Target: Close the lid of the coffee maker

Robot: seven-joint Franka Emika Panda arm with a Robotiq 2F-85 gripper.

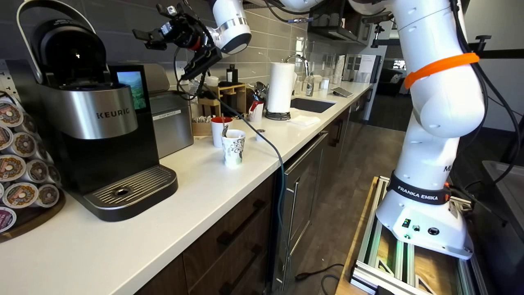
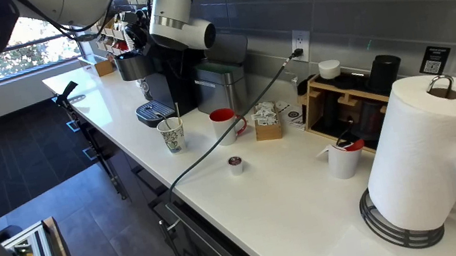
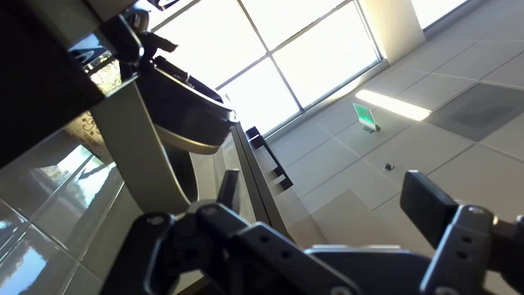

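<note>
The coffee maker (image 1: 94, 112) stands on the counter, black with a brushed silver band. Its black lid (image 1: 67, 57) is raised and tilted back, with the curved silver handle (image 1: 24, 37) standing up around it. In an exterior view the coffee maker (image 2: 135, 65) is partly hidden by the arm, and the lid cannot be made out clearly. My gripper (image 1: 150, 23) is open and empty, to the right of the raised lid at about its height, apart from it. In the wrist view the lid (image 3: 192, 110) and its handle lie left of the open gripper (image 3: 327, 192).
A rack of coffee pods (image 1: 24, 159) stands beside the coffee maker. A steel bin-like container (image 1: 174, 123) stands on its other side. A patterned paper cup (image 2: 173, 135) and a red-lined mug (image 2: 223, 131) stand nearby. A cable (image 2: 229, 132) crosses above the counter from the wall outlet.
</note>
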